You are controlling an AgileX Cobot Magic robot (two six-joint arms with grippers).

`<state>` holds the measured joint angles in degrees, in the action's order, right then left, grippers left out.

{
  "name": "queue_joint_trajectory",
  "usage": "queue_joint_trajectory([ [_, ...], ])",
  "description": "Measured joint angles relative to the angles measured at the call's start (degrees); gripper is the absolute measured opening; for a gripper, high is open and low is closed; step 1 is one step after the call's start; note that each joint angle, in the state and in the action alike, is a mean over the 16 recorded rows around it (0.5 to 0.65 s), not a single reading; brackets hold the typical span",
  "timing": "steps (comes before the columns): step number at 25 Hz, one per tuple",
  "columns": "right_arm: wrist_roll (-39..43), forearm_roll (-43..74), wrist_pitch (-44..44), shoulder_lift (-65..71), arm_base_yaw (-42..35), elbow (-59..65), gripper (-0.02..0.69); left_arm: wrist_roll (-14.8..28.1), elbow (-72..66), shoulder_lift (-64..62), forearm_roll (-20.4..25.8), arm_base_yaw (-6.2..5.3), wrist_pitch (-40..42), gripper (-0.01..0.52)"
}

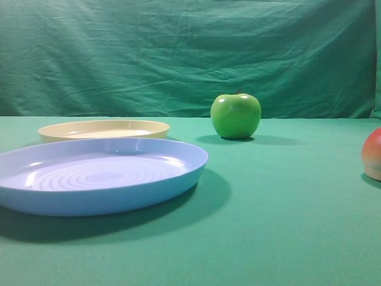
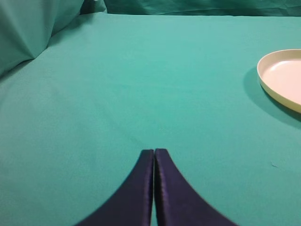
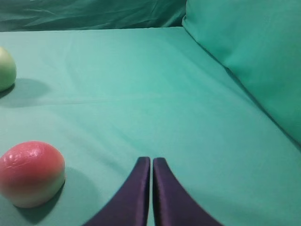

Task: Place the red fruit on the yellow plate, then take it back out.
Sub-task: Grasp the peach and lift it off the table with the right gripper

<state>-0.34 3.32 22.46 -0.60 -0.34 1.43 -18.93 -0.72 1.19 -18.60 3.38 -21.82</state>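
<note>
The red fruit (image 1: 373, 154) rests on the green cloth at the right edge of the exterior high view, partly cut off. In the right wrist view the red fruit (image 3: 30, 173) lies to the left of my right gripper (image 3: 152, 160), which is shut and holds nothing. The yellow plate (image 1: 104, 129) lies empty at the back left, behind the blue plate. In the left wrist view the yellow plate (image 2: 282, 77) sits far right, well apart from my left gripper (image 2: 154, 151), shut with nothing in it. Neither gripper shows in the exterior high view.
A large light-blue plate (image 1: 98, 176) with concentric rings lies at the front left. A glossy green apple (image 1: 236, 115) stands at mid back, and the green apple (image 3: 5, 68) also shows at the left edge of the right wrist view. Green cloth backdrop (image 1: 190, 53) rises behind.
</note>
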Motion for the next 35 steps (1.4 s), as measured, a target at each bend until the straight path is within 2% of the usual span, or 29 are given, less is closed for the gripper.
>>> queue_joint_trajectory([
  [10, 0.0, 0.0, -0.4, 1.1, 0.5, -1.3, 0.0, 0.0, 0.0, 0.0, 0.0, 0.0, 0.0, 0.0],
  [18, -0.2, 0.0, 3.1, 9.3, 4.2, -11.5, 0.0, 0.0, 0.0, 0.0, 0.0, 0.0, 0.0, 0.0],
  [22, -1.1, -0.2, 10.3, 16.3, 7.0, -20.1, 0.0, 0.0, 0.0, 0.0, 0.0, 0.0, 0.0, 0.0],
  [28, -2.9, -1.6, 27.2, 27.0, 10.2, -33.0, 0.0, 0.0, 0.0, 0.0, 0.0, 0.0, 0.0, 0.0],
  [35, -5.0, -4.7, 43.9, 36.0, 12.1, -41.5, 0.0, 0.0, 0.0, 0.0, 0.0, 0.0, 0.0, 0.0],
])
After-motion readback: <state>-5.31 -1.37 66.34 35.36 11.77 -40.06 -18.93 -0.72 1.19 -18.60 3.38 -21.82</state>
